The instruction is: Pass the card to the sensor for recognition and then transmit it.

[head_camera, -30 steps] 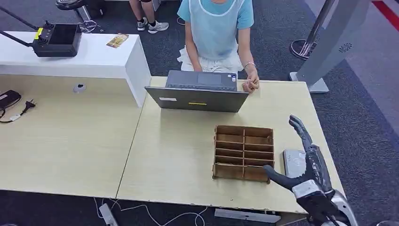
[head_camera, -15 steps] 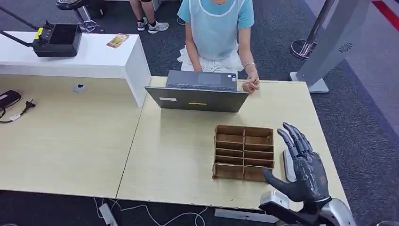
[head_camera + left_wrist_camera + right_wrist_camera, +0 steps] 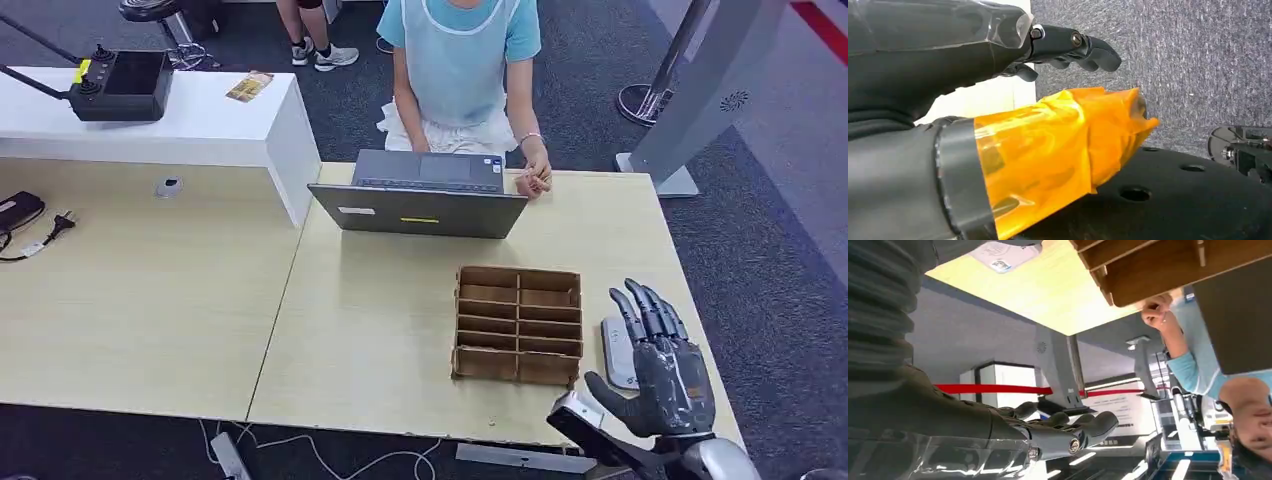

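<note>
The robot's right hand (image 3: 665, 375) hovers empty with fingers spread, palm down, beside the brown wooden slotted card rack (image 3: 518, 324) — the flat white-grey sensor pad (image 3: 617, 350) lies on the pale surface between them, partly behind the hand.

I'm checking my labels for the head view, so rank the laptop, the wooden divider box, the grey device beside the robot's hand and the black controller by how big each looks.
Largest to smallest:
1. laptop
2. wooden divider box
3. black controller, though it sits farther away
4. grey device, partly hidden by the right hand
</note>
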Controlling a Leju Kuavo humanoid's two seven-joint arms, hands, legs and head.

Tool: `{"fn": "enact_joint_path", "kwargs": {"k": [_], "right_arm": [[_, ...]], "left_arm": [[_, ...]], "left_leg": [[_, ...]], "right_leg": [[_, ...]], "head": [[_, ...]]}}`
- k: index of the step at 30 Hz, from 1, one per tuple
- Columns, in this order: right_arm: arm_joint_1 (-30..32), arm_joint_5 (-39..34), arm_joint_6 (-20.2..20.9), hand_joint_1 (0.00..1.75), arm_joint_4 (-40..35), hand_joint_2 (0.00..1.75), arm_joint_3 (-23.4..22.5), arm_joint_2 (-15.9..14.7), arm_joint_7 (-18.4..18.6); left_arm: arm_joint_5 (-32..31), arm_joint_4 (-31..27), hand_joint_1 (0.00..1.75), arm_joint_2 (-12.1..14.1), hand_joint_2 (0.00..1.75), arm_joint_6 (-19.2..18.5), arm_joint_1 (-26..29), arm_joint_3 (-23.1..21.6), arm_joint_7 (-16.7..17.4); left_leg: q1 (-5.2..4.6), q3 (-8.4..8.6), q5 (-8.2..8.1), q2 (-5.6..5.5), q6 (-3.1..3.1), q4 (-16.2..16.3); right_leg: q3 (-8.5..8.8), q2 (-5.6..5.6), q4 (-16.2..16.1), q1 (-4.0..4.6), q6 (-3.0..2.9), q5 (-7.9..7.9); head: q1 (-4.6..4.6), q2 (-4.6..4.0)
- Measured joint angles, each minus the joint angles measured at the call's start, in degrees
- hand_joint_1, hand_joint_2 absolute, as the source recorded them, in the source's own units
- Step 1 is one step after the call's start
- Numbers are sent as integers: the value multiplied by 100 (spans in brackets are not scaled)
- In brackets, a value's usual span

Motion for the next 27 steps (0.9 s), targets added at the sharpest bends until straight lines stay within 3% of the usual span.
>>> {"fn": "enact_joint_path", "kwargs": {"k": [9,15,27], "right_arm": [[10,127,120,0,87,175,52,0,131],[15,-297,529,0,138,175,177,-53,140],[-93,-232,597,0,369,175,391,-66,205]], "left_arm": [[-2,0,0,0,0,-15,-3,0,2],[-20,0,0,2,0,-26,-7,0,2],[-61,0,0,2,0,-63,-26,0,2]], "left_leg": [[0,0,0,0,0,0],[0,-1,0,0,0,0],[0,0,0,0,0,0]], "right_leg": [[0,0,0,0,0,0],[0,0,0,0,0,0],[2,0,0,0,0,0]], "head": [[2,0],[2,0],[0,0]]}}
